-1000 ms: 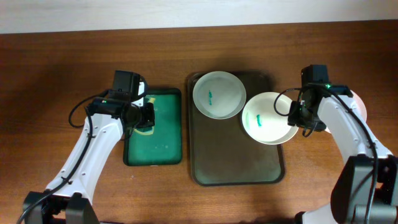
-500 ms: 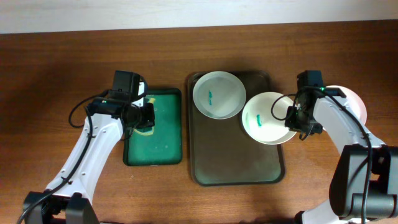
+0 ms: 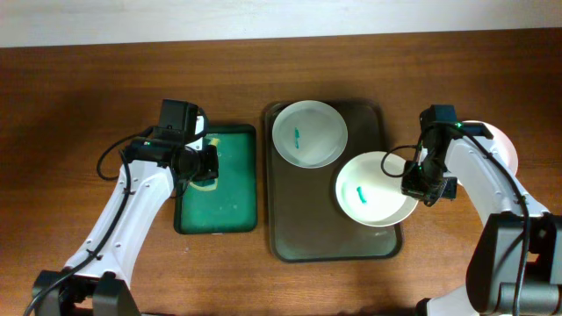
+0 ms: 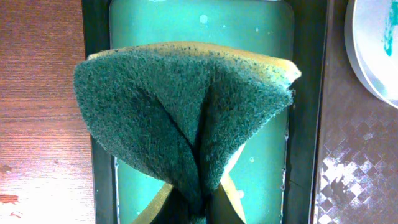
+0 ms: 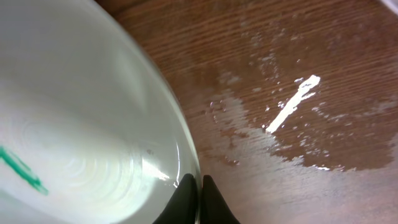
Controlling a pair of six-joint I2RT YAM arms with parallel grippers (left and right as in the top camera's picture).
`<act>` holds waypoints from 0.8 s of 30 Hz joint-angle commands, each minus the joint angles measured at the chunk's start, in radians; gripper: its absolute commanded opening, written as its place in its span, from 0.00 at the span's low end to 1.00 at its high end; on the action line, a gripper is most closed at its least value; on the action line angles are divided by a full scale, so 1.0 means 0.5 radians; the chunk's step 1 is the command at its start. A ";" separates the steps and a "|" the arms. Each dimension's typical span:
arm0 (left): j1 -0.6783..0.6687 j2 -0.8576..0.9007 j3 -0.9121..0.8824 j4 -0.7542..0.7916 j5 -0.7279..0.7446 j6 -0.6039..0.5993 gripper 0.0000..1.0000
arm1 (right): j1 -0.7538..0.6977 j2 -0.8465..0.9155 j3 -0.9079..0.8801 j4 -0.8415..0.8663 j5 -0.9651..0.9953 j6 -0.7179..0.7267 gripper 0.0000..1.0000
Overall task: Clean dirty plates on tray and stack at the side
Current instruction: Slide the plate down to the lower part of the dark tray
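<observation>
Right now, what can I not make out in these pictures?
- Overhead: the right arm hides most of the far-right plate; clean or smeared, unclear.
- Left wrist: the folded sponge covers part of the green tray below it.
- Right wrist: the left edge cuts off the held plate and its teal smear.

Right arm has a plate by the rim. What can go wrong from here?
1. The right claw pinches the held plate only at its rim, so it could tilt or slip out.
2. It hangs close to the second plate on the tray; a swing might knock it.
3. The wood has a wet patch, possibly slippery for stacking.
</observation>
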 commanded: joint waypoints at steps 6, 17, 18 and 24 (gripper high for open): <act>-0.004 -0.048 0.005 0.005 -0.008 0.034 0.00 | 0.020 -0.034 -0.001 -0.070 -0.364 -0.210 0.04; -0.004 -0.048 0.005 0.005 -0.008 0.034 0.00 | 0.407 -0.034 -0.353 0.228 -0.385 0.251 0.05; -0.004 -0.048 0.005 0.005 -0.008 0.034 0.00 | 0.441 -0.034 -0.372 0.262 -0.398 0.288 0.05; -0.004 -0.048 0.005 0.005 -0.008 0.034 0.00 | 0.540 -0.034 -0.372 0.304 -0.510 0.283 0.41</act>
